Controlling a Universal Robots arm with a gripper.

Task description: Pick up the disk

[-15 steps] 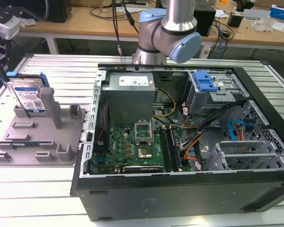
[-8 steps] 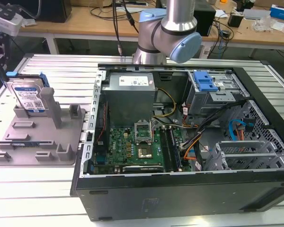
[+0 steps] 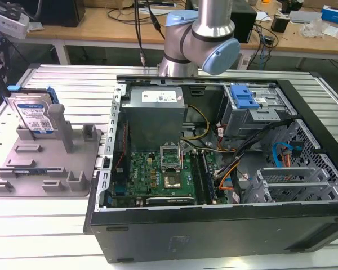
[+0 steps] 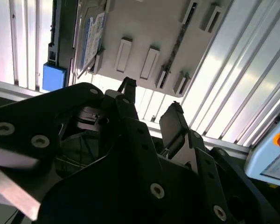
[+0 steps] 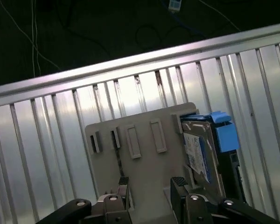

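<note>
In the exterior view you see the disk, a flat rectangular silver hard drive with a blue-and-white label. It stands upright on edge in the grey plastic fixture tray, at the tray's far corner on the exterior view's left. The tray lies on the ribbed metal table, just beside the open black computer case. The silver and pale-blue arm rises behind the case, well apart from the disk.

In the second wrist view your black gripper hangs above the table near the tray's edge. Its fingers are spread with a clear gap between them and nothing held. The disk stands at the tray's side, apart from the fingertips.

In the first wrist view the gripper sits over the tray. The fingers are parted, and bare tray shows between them. The disk stands on edge just beside one finger, and you cannot tell whether they touch. Its blue plastic rail faces the ribbed table.
</note>
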